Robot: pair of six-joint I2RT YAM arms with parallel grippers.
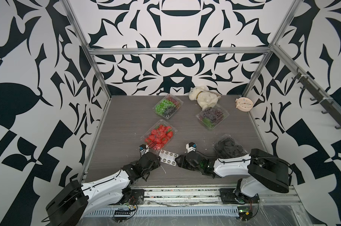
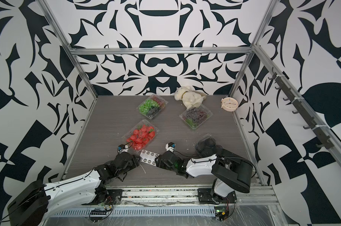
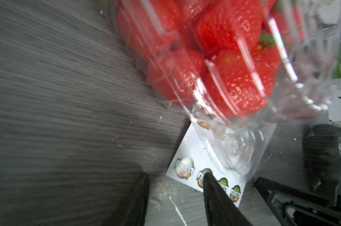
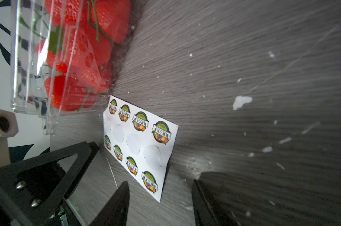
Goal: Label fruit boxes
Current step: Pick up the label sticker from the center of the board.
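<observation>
Strawberry punnet (image 1: 159, 137) sits on the desk (image 1: 126, 117), its corner meeting the sticker sheet (image 1: 168, 156). I can't read the banner characters on the sheet's round fruit badges. My left end effector (image 3: 175, 175) and right end effector (image 4: 159, 182) flank the sheet, both released.

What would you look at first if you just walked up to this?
The strawberry box, bright red, left of the middle, jumps out against the grey table. Next come the swirly black-and-white walls all around, then the white plush toy at the back, with a small clock further right.
</observation>
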